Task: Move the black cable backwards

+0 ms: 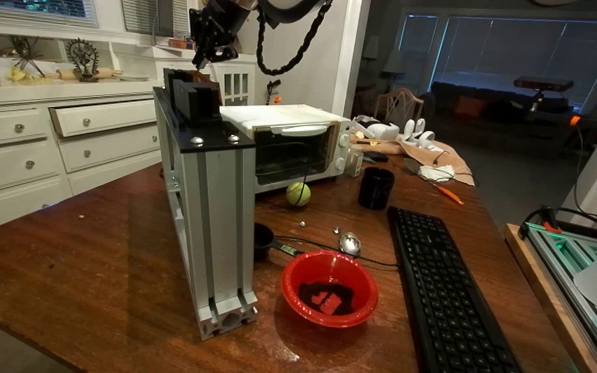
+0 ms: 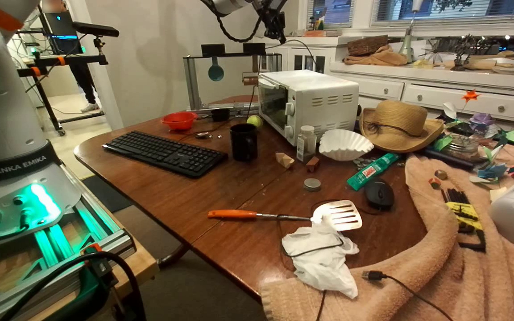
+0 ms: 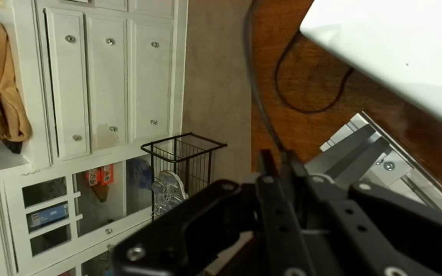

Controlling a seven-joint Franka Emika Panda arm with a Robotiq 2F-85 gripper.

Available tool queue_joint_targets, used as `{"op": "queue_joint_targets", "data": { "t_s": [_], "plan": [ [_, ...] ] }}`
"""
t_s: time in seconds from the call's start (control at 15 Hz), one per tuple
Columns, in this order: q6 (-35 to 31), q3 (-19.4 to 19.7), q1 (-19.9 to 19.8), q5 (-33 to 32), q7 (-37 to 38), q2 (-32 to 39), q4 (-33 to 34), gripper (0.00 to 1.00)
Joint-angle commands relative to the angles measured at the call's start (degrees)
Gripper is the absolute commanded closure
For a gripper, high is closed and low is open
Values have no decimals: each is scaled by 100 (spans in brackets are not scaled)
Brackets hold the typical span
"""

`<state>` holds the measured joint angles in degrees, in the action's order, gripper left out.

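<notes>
The black cable (image 3: 261, 103) runs in the wrist view from the top edge down between my fingertips. My gripper (image 3: 281, 157) is nearly closed, with the cable pinched between its fingers. In an exterior view the gripper (image 2: 279, 41) is raised above the rack beside the oven, and the cable (image 2: 305, 44) arcs from it and drops behind the oven. In an exterior view the gripper (image 1: 208, 61) hangs just above the rack's top. A thin black cord (image 1: 306, 160) also hangs before the oven door; I cannot tell if it is the same cable.
A metal rack (image 1: 221, 217) with black holders (image 1: 197, 103) stands below the gripper. The white toaster oven (image 1: 283, 114) is beside it. A tennis ball (image 1: 298, 194), red bowl (image 1: 329, 259), black mug (image 1: 376, 189) and keyboard (image 1: 443, 290) are on the table.
</notes>
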<state>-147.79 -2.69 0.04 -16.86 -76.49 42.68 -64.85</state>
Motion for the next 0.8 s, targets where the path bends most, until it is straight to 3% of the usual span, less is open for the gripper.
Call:
{"op": "queue_joint_targets", "data": {
  "t_s": [0.0,0.2,0.47,0.73],
  "plan": [
    [376,251,136,-89,285,178,430,57],
    [629,636,339,-344,872,40,464,33],
    [1653,1193,754,-1013,1847,-370,296,4],
    [2914,1632,1219,-1398,2396,-674,87,0]
  ]
}}
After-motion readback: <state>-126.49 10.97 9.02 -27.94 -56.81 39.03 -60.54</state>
